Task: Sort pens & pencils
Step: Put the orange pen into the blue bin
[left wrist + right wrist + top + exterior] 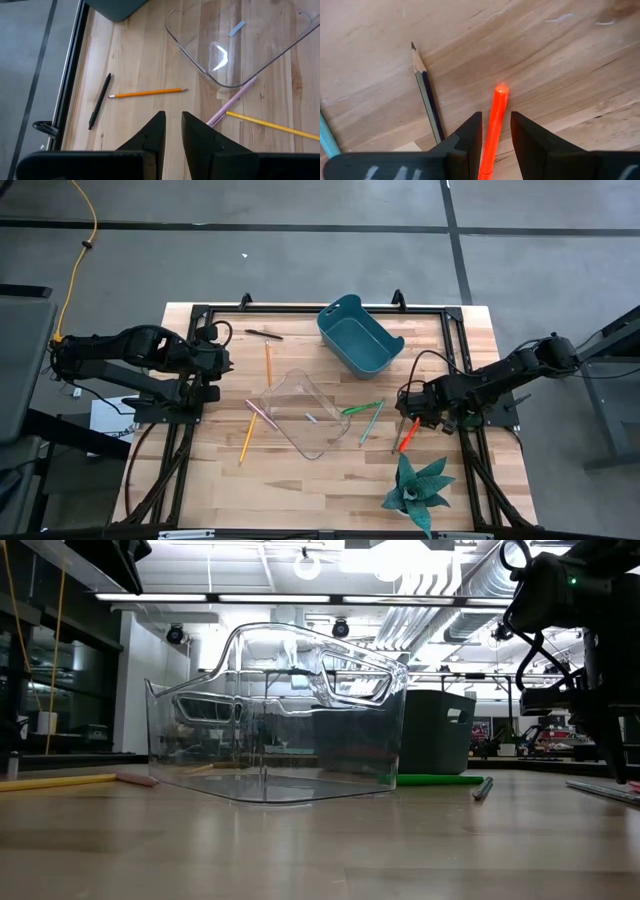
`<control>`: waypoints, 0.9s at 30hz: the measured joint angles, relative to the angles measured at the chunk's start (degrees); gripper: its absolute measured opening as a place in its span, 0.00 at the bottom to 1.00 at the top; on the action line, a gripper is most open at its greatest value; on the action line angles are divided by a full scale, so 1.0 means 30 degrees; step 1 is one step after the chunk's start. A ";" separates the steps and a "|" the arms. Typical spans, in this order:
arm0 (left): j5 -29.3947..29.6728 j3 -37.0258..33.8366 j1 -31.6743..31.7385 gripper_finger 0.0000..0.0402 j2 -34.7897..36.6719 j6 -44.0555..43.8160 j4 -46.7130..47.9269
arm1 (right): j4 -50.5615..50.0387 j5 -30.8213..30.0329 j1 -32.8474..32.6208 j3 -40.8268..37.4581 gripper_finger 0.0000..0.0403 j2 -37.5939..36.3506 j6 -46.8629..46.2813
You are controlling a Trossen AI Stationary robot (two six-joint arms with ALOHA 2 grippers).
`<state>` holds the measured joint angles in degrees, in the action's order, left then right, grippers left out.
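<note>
Two tools are ours here: our right tool sits low over the wood counter, its dark fingers straddling the red pen without pinching it, so it is open around the pen, not gripping. Our left tool waits at the counter's left edge, fingers narrowly apart and holding nothing. From here we judge the main risk is the smooth round pen rolling or skidding out as the fingers close, since only its end lies between them; a dark pencil lies just beside and could get nudged. Elsewhere, yellow pencils and a black pen lie near the clear bin, a glossy, thin-walled tub; green pens lie between it and our right tool. The teal bin looks matte and rigid.
</note>
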<state>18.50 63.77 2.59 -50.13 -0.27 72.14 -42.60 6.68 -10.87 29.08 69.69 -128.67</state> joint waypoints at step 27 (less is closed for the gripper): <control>-0.0007 0.0000 0.0004 0.13 0.0000 0.0000 0.0012 | -0.1294 -0.0037 0.0000 0.0000 0.23 -0.2441 0.0542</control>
<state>18.48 63.77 2.60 -50.13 -0.27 72.17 -46.48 6.57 -10.87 29.08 62.37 -127.04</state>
